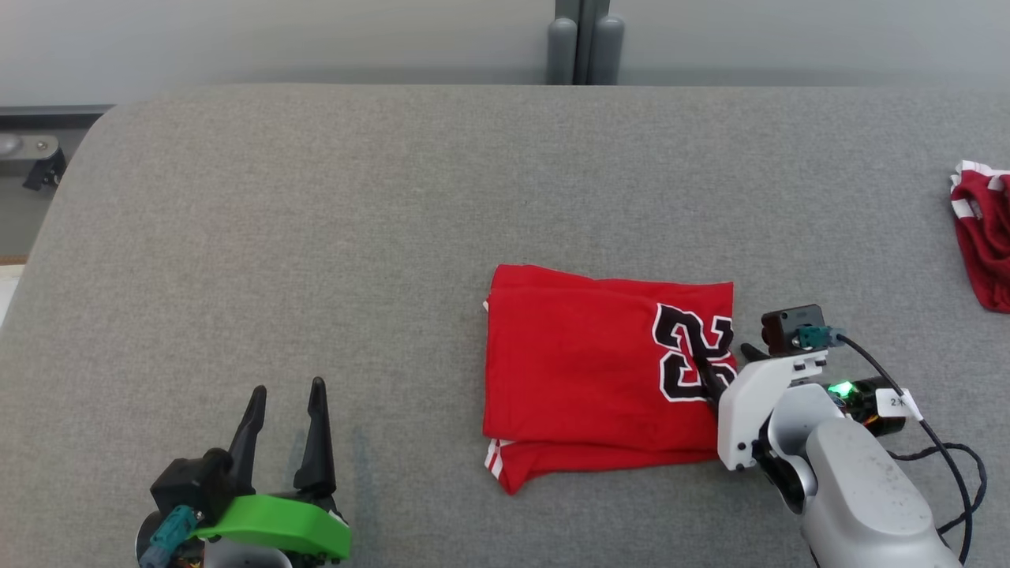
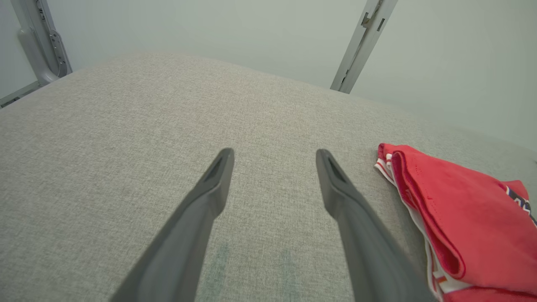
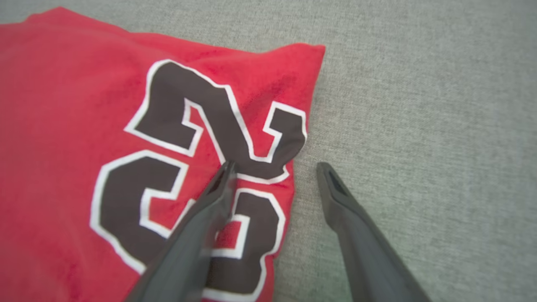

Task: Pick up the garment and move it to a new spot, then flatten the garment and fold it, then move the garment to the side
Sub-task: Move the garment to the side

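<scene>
The garment (image 1: 584, 371) is a red jersey with black numerals edged in white, folded into a rectangle and lying right of centre on the grey surface. My right gripper (image 1: 722, 359) stands open astride its right edge. One finger (image 3: 209, 209) is over the numerals on the garment (image 3: 63, 126), the other finger (image 3: 348, 209) over bare fabric beside it. Nothing is gripped. At the lower left my left gripper (image 1: 286, 390) is open and empty, well clear of the jersey. In the left wrist view the garment (image 2: 453, 209) lies to the right of the open left gripper (image 2: 273, 157).
A second red cloth with white trim (image 1: 982, 237) lies crumpled at the far right edge. The grey padded surface (image 1: 316, 237) stretches wide to the left and back. A grey post (image 1: 584, 39) stands behind the far edge, and a cable (image 1: 947, 457) trails from my right wrist.
</scene>
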